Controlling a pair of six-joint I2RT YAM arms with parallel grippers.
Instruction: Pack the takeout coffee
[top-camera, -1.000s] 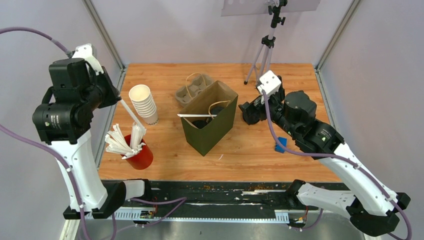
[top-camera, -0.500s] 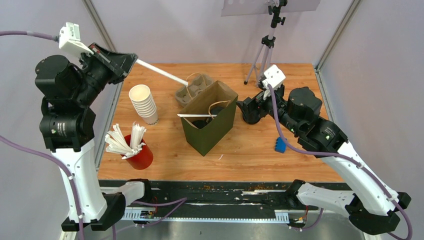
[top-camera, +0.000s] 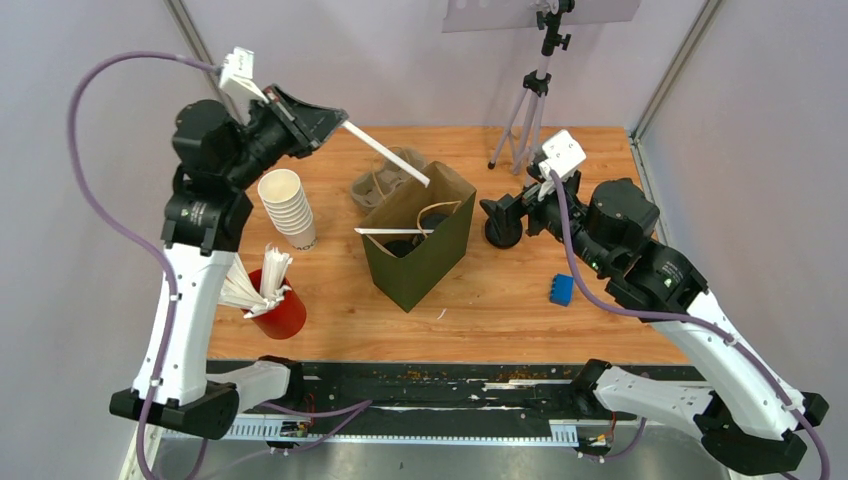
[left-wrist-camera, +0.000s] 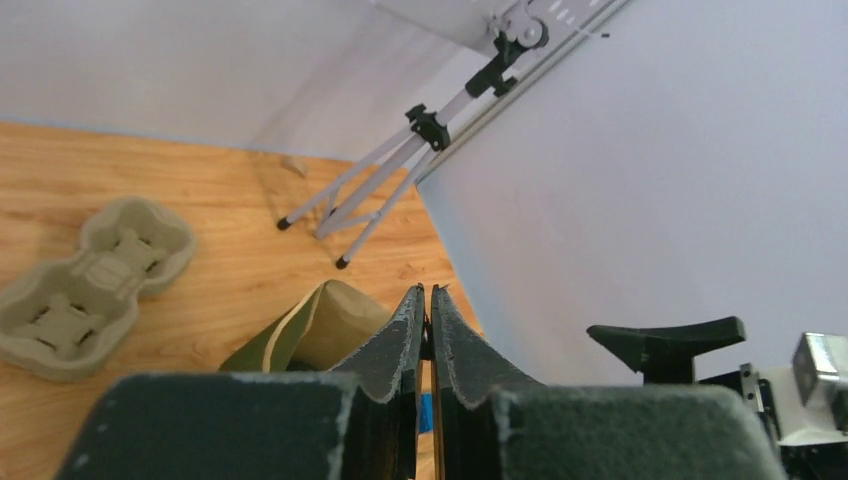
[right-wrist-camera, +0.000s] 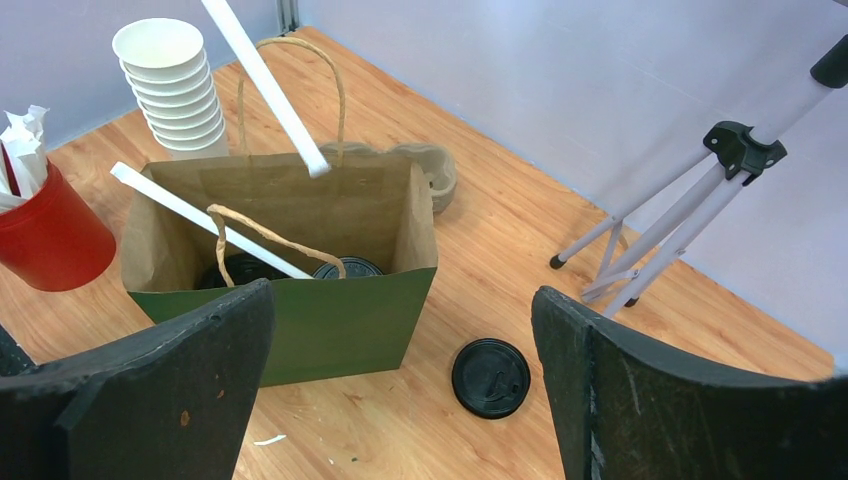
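As arm swings across: left end effector (top-camera: 338, 122), pinching long white stick (top-camera: 385, 152), reaches green paper bag (top-camera: 420, 258) mouth.
Right end effector (right-wrist-camera: 400, 300): open.
Next: release, likely.

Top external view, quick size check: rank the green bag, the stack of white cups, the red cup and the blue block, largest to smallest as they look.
1. green bag, clearly largest.
2. stack of white cups and red cup: they look about alike, so I won't rank them.
3. blue block, smallest.

Red cup (top-camera: 287, 315) of sticks (top-camera: 272, 268) near cup stack (top-camera: 289, 210); tripod (top-camera: 540, 72) rear.
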